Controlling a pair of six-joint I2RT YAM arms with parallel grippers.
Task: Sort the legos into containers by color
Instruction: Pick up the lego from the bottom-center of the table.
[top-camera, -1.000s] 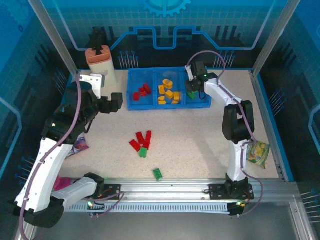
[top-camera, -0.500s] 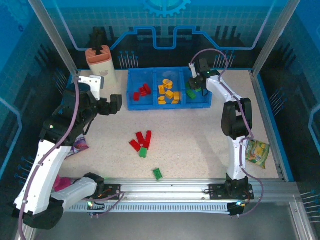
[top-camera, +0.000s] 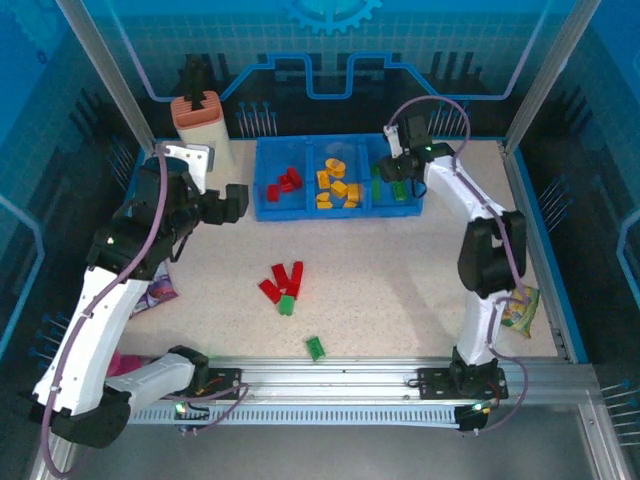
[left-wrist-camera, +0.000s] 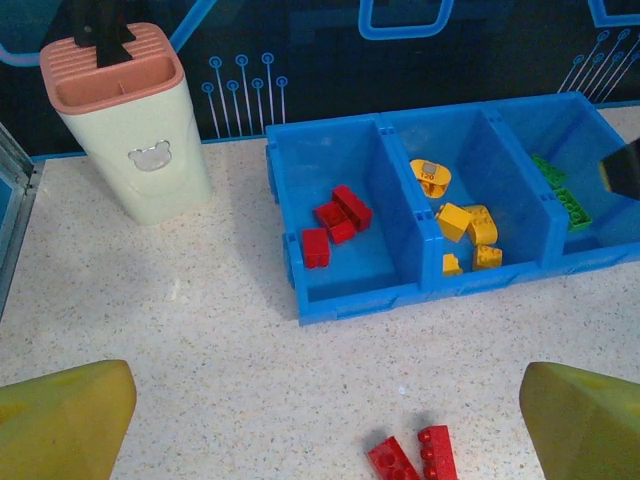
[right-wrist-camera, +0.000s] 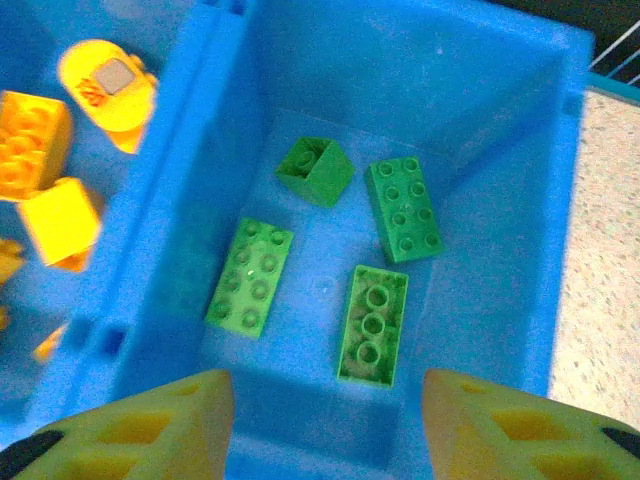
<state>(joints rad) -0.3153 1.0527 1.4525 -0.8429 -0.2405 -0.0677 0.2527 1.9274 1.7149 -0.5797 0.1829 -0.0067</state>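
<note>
Legos (right-wrist-camera: 372, 325) in green, four, flat on the floor of the right compartment of the blue tray (left-wrist-camera: 355, 303); red ones (left-wrist-camera: 338, 215) in the left compartment, orange ones (left-wrist-camera: 465, 222) in the middle. Loose on the table (top-camera: 400, 280): a red and green cluster (top-camera: 282, 280), plus one green brick (top-camera: 316, 347) nearer the arm bases. Right gripper (right-wrist-camera: 325, 400) above the green compartment, fingers apart, nothing between them. Left gripper (left-wrist-camera: 327, 390) spread wide, facing the tray.
</note>
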